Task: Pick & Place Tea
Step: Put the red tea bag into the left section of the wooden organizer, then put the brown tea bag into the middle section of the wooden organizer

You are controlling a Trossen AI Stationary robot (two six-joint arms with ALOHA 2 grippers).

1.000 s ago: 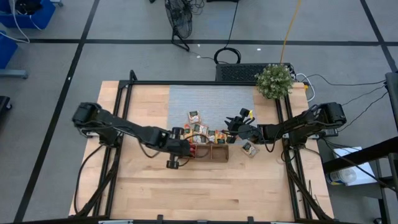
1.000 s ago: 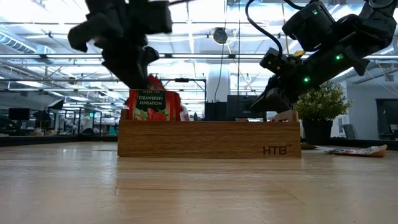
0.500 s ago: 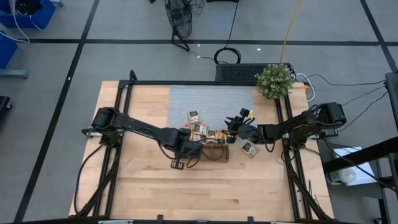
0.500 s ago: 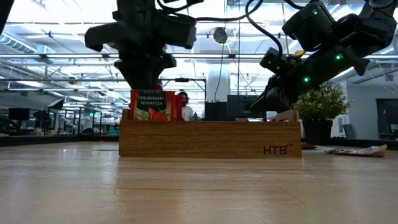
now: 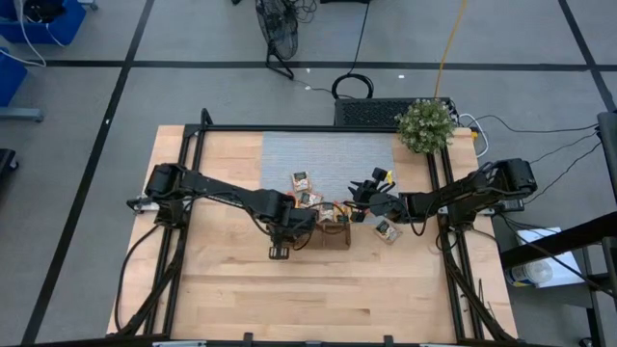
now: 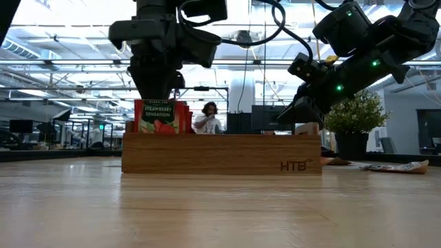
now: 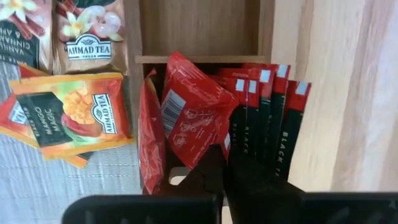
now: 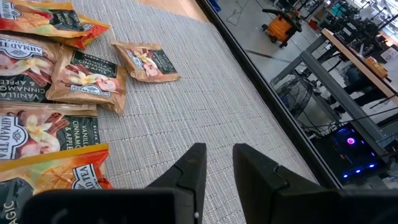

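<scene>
With the left gripper [image 7: 225,163] shut on a red tea packet [image 7: 189,112] at the wooden tray's [image 6: 220,153] end compartment, it could crumple against its neighbours; right jaws, beyond the tray, stand empty, slightly apart.

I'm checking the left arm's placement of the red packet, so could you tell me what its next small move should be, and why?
Probably open the left tool and lift straight up. Its fingers are shut on a red tea packet that already stands tilted in the wooden tray end compartment, beside the other red packets. Releasing should let it settle. The right tool waits over the grey mat.
</scene>
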